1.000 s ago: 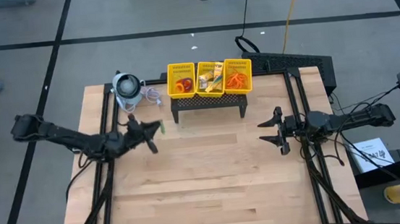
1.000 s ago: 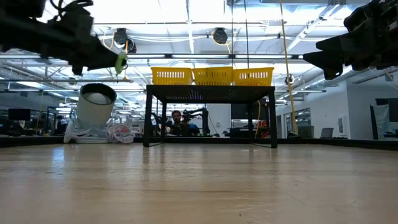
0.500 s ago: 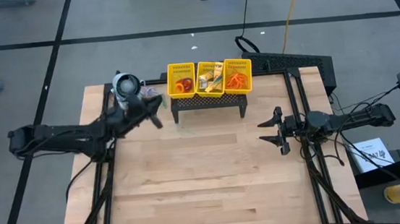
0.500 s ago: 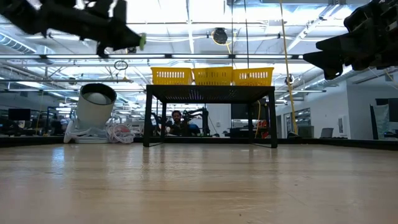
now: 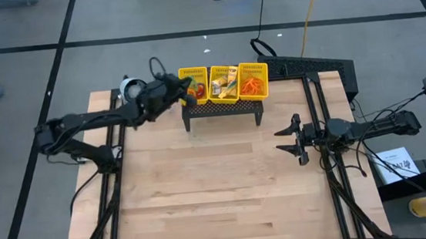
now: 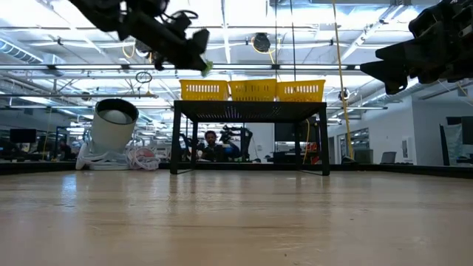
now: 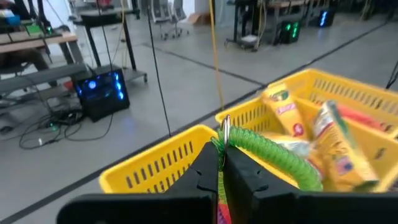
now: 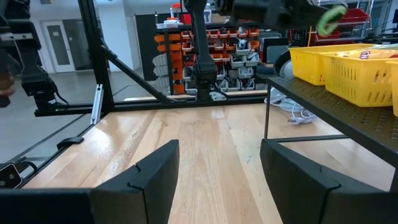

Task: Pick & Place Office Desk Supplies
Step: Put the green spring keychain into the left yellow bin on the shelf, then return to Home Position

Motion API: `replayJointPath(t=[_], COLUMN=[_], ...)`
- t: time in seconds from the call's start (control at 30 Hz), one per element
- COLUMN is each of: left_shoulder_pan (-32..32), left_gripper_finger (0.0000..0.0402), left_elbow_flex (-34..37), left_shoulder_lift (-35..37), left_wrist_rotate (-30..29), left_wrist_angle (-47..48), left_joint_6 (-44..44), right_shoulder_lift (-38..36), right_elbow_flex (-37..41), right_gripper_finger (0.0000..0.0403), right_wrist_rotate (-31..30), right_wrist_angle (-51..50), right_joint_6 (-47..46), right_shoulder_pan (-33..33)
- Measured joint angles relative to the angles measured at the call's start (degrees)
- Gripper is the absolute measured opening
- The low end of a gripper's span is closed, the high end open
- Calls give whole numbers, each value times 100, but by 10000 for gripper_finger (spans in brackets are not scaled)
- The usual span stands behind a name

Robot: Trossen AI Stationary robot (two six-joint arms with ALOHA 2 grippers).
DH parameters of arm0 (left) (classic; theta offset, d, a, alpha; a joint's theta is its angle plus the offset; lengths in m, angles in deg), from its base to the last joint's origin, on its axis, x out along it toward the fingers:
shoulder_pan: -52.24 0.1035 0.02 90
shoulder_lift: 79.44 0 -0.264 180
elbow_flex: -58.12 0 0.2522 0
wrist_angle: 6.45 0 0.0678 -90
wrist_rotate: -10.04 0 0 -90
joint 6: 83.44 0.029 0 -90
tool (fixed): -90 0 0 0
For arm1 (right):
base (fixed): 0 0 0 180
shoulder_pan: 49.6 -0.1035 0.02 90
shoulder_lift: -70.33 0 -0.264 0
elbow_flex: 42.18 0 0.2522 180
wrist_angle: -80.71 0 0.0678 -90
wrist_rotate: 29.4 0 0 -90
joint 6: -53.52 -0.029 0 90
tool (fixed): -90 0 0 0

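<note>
My left gripper (image 5: 186,92) is shut on a green coiled ring (image 7: 273,155) and hangs over the left compartment of the yellow mesh basket (image 5: 223,71). It also shows in the low view (image 6: 198,60), above the basket's left end. The left compartment holds red and orange rings (image 5: 196,92). The middle one holds yellow-orange packets (image 5: 225,83). The right one holds orange rubber bands (image 5: 253,83). My right gripper (image 5: 287,140) is open and empty above the table's right side. My left gripper pinches the green coil between its two fingers (image 7: 244,176) at the end (image 7: 231,138) that carries a small metal ring. The rest of the coil sticks out past the fingertips. It is lifted clear, above the basket's left compartment.
The basket stands on a black perforated stand (image 5: 224,111) at the table's far middle. A grey-white round device (image 5: 130,87) with a cord lies left of it, close under my left arm. Bare wooden tabletop (image 5: 219,188) fills the middle and near side.
My left gripper has gone up and toward the table's far edge and right, from the table's left-middle past the round device to above the basket's left compartment. It stays shut on the green coil and carries it along.
</note>
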Motion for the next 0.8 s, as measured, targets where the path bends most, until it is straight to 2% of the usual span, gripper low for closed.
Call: replayJointPath(t=[0.2,0.47,0.6,0.8], left_shoulder_pan=[168,212,212,216], left_gripper_finger=[31,38,76,161], left_elbow_flex=[-192,-199,-199,-203], left_shoulder_lift=[-645,-738,-738,-738], left_wrist_rotate=[-221,-205,-202,-225], left_wrist_angle=[59,93,104,224], left_joint_6=[-78,-293,-340,-359], right_shoulder_lift=[0,0,0,0], right_elbow_flex=[1,1,1,0], right_gripper_finger=[215,215,215,215], right_wrist_rotate=[-1,-1,0,-1], right_wrist_angle=[0,0,0,0], right_joint_6=[0,0,0,0], right_shoulder_pan=[0,-2,-2,-2])
